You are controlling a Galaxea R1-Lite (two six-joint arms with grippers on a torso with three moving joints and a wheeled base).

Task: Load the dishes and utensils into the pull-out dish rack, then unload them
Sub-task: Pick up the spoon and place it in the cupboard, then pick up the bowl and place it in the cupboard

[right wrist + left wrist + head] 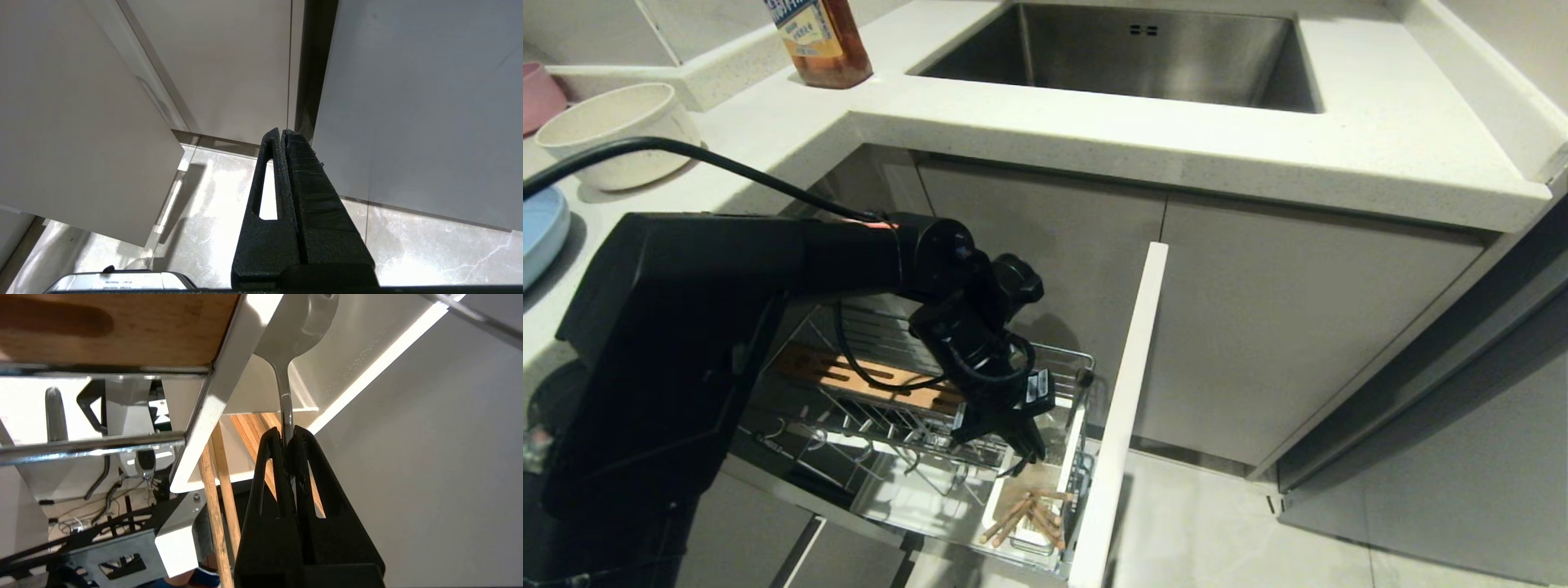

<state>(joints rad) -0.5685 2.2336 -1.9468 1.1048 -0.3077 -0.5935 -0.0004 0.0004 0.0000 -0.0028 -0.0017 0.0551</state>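
Chrome wire rack (915, 425): left gripper (287, 435) jaws pinch shiny metal spoon (300, 330).

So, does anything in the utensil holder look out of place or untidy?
Yes, slightly. The chopsticks lie crossed in a loose heap in the white utensil holder, not upright. The left claw is shut on the spoon handle over that holder. Nothing looks spilled or broken.
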